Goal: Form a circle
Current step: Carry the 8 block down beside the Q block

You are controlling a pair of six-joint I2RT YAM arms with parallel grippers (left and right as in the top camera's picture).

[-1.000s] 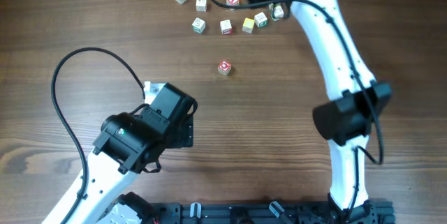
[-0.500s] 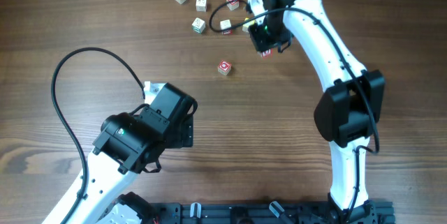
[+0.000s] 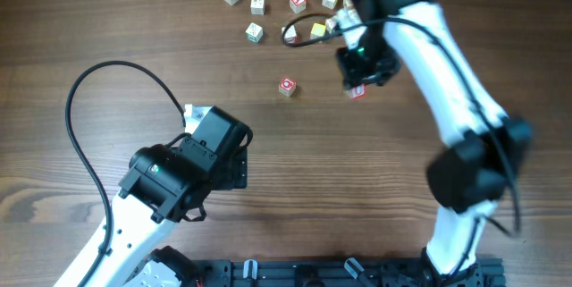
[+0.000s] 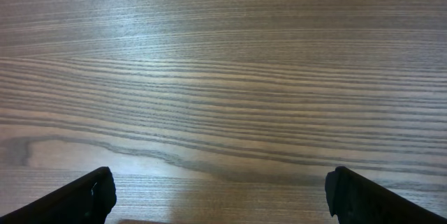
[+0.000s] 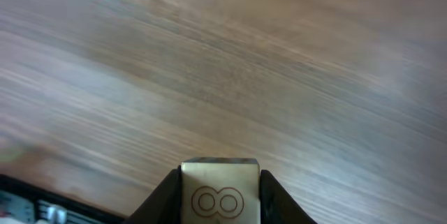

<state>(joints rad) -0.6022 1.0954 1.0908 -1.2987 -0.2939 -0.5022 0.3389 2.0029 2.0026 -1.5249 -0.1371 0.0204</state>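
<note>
One small pale wooden letter cube [image 5: 220,182] clamped in R gripper [image 5: 218,197], L gripper [image 4: 220,189] wide open above brown wooden table [image 4: 223,77].

Left arm [image 3: 170,175] folded low, left tool [image 4: 220,185] spread wide, right arm [image 3: 447,81] stretched forward, right tool [image 5: 219,202] pinching a letter cube [image 5: 220,182]

letter cubes [image 3: 255,31]: pale wood, red/green/yellow marks | table [image 3: 375,189]: brown, streaked grain | right arm [image 3: 450,81]: white, black elbow
</note>
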